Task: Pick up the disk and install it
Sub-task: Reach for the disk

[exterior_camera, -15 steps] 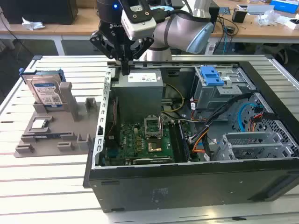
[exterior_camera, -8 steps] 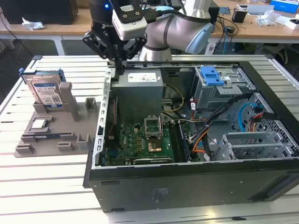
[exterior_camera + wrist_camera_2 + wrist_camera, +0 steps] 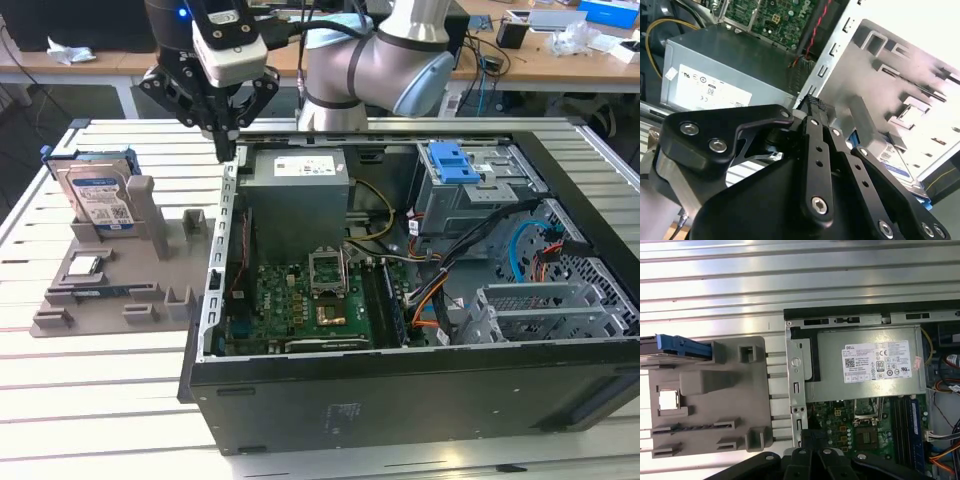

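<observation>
Silver, with blue rails, the disk (image 3: pixel 100 195) stood upright in the gray holder (image 3: pixel 110 290) at the exterior view's left. We judged it neither picked up nor installed. The gripper (image 3: pixel 228 148) hung empty, jaws together, over the open computer case's (image 3: pixel 400 400) left wall. A slatted metal table (image 3: pixel 100 400) lay beneath, with cluttered desks (image 3: pixel 60 65) far behind.

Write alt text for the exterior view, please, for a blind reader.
The black gripper, shut and empty, hangs over a wall of the open black computer case. At the exterior view's left, the flat silver disk with blue rails stands upright in a grey plastic holder.
</observation>
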`<state>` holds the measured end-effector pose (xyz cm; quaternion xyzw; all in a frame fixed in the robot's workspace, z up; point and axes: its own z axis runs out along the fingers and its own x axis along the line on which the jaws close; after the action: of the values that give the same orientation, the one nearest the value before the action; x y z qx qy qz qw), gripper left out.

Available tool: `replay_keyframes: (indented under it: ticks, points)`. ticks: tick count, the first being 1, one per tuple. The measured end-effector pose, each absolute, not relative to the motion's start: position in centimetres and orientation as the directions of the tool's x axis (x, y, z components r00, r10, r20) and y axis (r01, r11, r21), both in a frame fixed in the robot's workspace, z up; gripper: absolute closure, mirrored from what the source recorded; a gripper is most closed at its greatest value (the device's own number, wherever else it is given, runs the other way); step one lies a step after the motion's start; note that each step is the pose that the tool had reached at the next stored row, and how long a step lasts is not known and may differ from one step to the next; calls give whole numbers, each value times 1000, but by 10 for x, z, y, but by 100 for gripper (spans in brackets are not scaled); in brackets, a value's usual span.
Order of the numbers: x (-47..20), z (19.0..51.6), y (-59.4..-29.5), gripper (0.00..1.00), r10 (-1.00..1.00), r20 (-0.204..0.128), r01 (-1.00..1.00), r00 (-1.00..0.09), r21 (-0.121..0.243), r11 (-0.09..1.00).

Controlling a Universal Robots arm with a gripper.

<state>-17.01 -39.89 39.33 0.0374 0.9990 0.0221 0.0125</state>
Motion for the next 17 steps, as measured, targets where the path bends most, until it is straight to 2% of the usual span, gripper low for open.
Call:
replay_keyframes:
  ticks: [17]
  points:
    - [-215,393,-399,90,75,-23,74,-997,45,996]
